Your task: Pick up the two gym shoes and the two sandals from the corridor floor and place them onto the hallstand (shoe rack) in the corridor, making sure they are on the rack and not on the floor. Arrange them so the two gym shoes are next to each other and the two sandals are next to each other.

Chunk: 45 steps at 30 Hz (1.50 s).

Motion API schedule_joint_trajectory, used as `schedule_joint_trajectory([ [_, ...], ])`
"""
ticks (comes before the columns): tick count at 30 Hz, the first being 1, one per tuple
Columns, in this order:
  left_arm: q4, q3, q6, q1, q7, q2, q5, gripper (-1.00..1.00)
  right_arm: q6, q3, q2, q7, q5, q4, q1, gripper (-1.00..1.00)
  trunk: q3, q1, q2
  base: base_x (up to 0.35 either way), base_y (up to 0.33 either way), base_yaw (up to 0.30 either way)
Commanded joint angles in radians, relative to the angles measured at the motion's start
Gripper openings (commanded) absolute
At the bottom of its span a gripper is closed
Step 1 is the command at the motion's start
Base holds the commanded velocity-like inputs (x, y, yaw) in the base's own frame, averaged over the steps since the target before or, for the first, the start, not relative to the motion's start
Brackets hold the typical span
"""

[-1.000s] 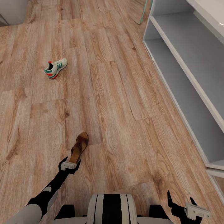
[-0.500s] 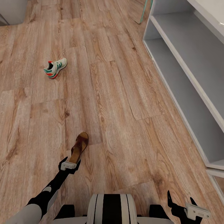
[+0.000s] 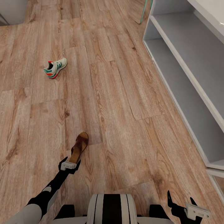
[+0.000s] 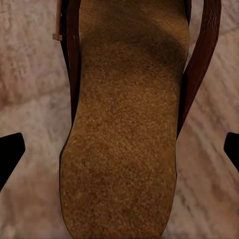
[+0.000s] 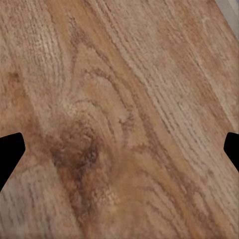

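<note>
The left gripper point(image 3: 72, 161) is hanging low over the heel end of a sandal point(image 3: 79, 147) lying on the corridor floor point(image 3: 118, 102); the sandal's long axis is running away from the robot and tilting slightly right, so the jaws are sitting square across its width — in the left wrist view the tan footbed point(image 4: 124, 149) is lying between the two dark fingertips point(image 4: 10, 154), which are standing spread on either side with floor showing between them and the sole; the jaws are released, holding nothing. To my eye the coming move is turning on that straddle: the fingers are lined up to pinch the sandal across its narrow way, and the wide brown strap point(image 4: 201, 55) is lying further toward the toe, clear of the pinch.

The right gripper point(image 3: 183, 207) is idling low at the robot's right side, jaws parted over bare planks point(image 5: 119, 119); it is well apart from any shoe. One gym shoe point(image 3: 55, 68) is lying far off, ahead and to the left. The hallstand point(image 3: 174, 46) is standing along the right — its tiers bare where they show; nothing is standing between sandal and rack.
</note>
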Motion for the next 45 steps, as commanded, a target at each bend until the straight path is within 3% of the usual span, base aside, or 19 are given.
schedule_joint_trajectory([
  [1, 0.0, 0.0, 0.0, 0.0, 0.0, 0.0, 0.0, 1.0, 0.0, 0.0, 0.0, 0.0, 0.0, 0.0, 0.0, 1.0, 0.0, 0.0, 0.0, 0.0, 0.0, 0.0],
  [45, 0.0, 0.0, 0.002, -0.001, 0.001, 0.0, 0.001, 1.0, 0.0, 0.0, 0.0, 0.0, 0.0, 0.001, 0.0, 1.0, -0.017, 0.0, 0.0, 0.0, 0.0, 0.0],
])
